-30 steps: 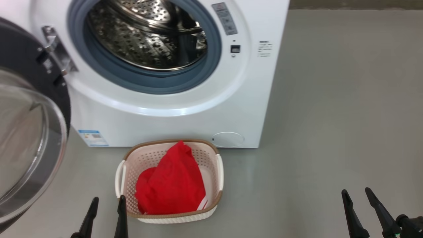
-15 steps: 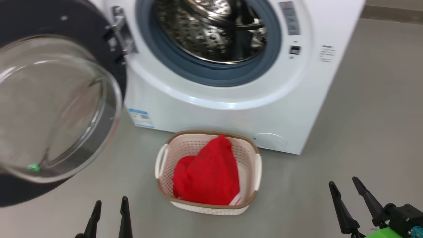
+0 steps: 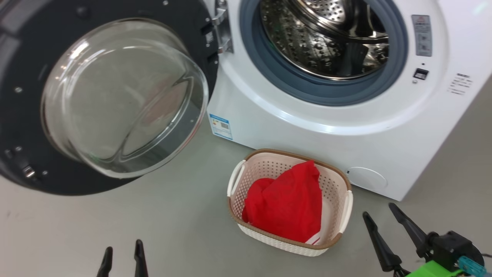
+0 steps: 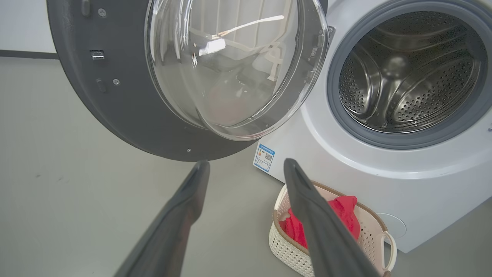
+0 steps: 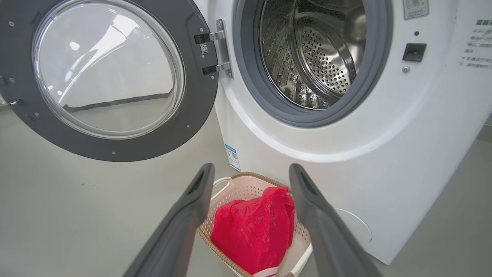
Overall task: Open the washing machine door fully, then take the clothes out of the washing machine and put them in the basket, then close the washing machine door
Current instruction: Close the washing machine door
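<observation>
we see the washing machine door [image 3: 115,96] swung wide out to the left, hanging on its hinge [image 3: 223,27] at the left edge of the washing machine [image 3: 307,127], glass bowl bulging toward us

mouth of the machine is uncovered: grey rubber ring [image 3: 319,90] and the perforated steel drum [image 3: 330,38] in plain sight

basket [image 3: 265,169] stands on the floor [image 3: 115,231] just in front of the machine, below the ring, between the blue label [image 3: 221,126] and the round flap [image 3: 365,179]

clothes [image 3: 286,207] are in the basket: red garment heaped up, its peak reaching the far rim; a red-and-white striped piece [image 3: 313,239] pokes out under it at the near right corner

left gripper [image 3: 123,246] sits near left, low over bare floor, fingers parted with a modest gap, nothing between them, well apart from door and basket

right gripper [image 3: 378,209] sits near right, just right of the basket and not touching it, fingers spread wide, gripping nothing

left wrist view: its fingers frame the door's lower rim and the label; right wrist view: its fingers frame the basket and the red garment
</observation>
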